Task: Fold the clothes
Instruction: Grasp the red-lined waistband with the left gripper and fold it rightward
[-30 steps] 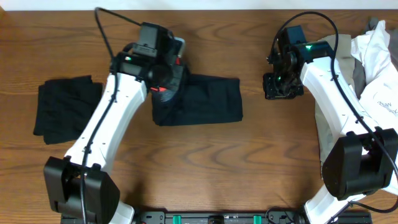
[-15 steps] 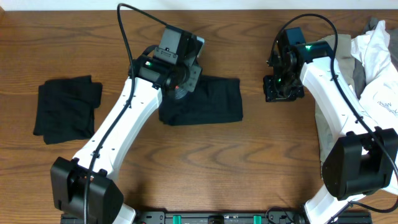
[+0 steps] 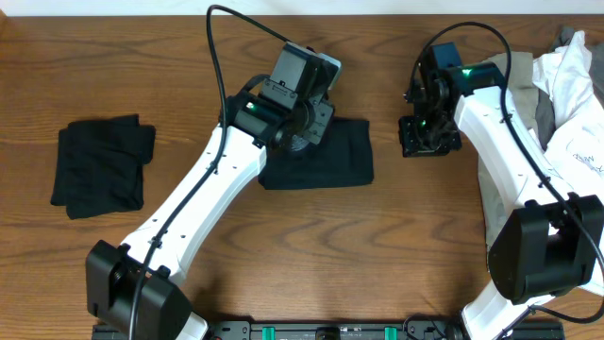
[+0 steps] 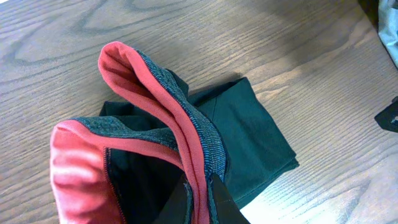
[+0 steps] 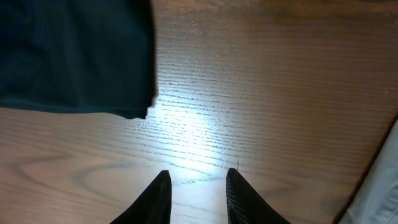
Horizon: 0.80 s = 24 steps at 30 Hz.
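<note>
Left wrist: left hand (image 4: 200,194) pinches trousers (image 4: 252,134) by waistband (image 4: 152,78); right hand (image 5: 198,186) part-open, empty.

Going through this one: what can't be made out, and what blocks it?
Overhead: the left gripper and its pinch on the grey, red-edged waistband of the dark navy trousers sit hidden under the wrist camera.
Overhead: the white and khaki garment pile is cut off by the right edge.
Right wrist: the trousers are only a blurred dark corner.

White arm links (image 3: 189,203); black joints (image 3: 543,250), black cables (image 3: 213,57); seemingly green status lights (image 3: 465,69).
</note>
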Motion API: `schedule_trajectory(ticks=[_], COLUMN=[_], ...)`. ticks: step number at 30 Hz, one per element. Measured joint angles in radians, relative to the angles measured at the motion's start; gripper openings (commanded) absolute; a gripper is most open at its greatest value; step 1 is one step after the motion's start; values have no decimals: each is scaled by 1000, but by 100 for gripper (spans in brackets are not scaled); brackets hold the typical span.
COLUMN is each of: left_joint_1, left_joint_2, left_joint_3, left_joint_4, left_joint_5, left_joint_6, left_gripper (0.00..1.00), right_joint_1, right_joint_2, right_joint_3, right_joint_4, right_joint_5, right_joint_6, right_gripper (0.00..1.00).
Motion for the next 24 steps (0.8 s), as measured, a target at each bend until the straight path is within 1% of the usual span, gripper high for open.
schedule_trajectory(ticks=[12,15,21,24], left_joint_1=[-35,-42,-55,-58], left_joint_2=[0,2,31,46], left_joint_3=[0,0,0,0], left_joint_4=[1,3,28,31], left_joint_5=[-3,-3,-3,-3], left_joint_6=[-3,-3,-3,-3], left_gripper=[6,6,6,6], right_joint_1=[2,6,8,8], right_joint_2=[0,0,0,0], right_joint_3=[0,0,0,0], right_joint_4=[-8,-12,-13,-17], right_joint_5=[0,0,3,37], right_joint_6=[0,0,0,7], right_gripper=[28,30,29,30])
